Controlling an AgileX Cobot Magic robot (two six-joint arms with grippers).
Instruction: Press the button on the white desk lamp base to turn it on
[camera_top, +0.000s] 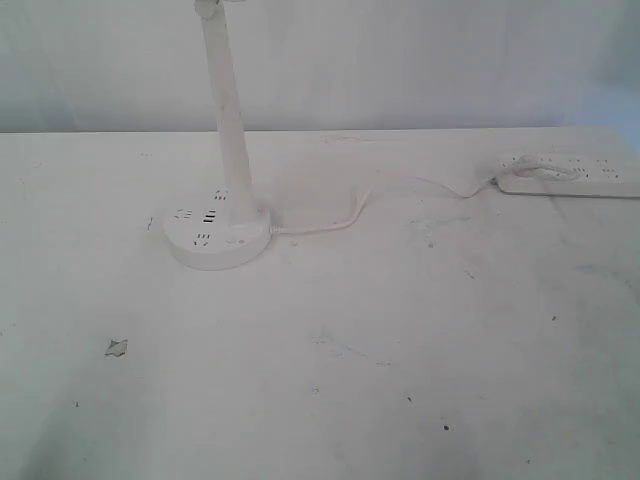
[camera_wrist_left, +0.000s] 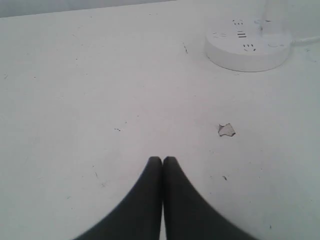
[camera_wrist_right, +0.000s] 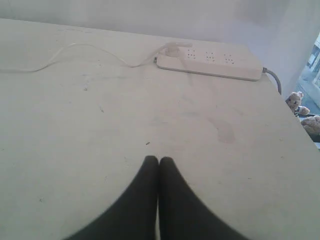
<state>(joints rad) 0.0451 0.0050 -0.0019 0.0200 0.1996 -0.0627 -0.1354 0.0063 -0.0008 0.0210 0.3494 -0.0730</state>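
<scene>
The white desk lamp base (camera_top: 217, 240) is a round disc left of the table's middle, with dark socket holes on top and a tall white stem (camera_top: 228, 110) rising out of the picture. The button (camera_top: 237, 241) shows only as a faint round mark near the base's front right. The left wrist view has the lamp base (camera_wrist_left: 248, 47) far ahead, with the button (camera_wrist_left: 275, 45) barely visible. My left gripper (camera_wrist_left: 162, 159) is shut and holds nothing, well short of the base. Over bare table, my right gripper (camera_wrist_right: 158, 159) is also shut and holds nothing. Neither gripper shows in the exterior view.
A long white power strip (camera_top: 570, 178) lies at the back right, also in the right wrist view as the power strip (camera_wrist_right: 210, 65). A thin cord (camera_top: 340, 222) runs from it to the base. A small chipped patch (camera_top: 117, 347) marks the table's front left.
</scene>
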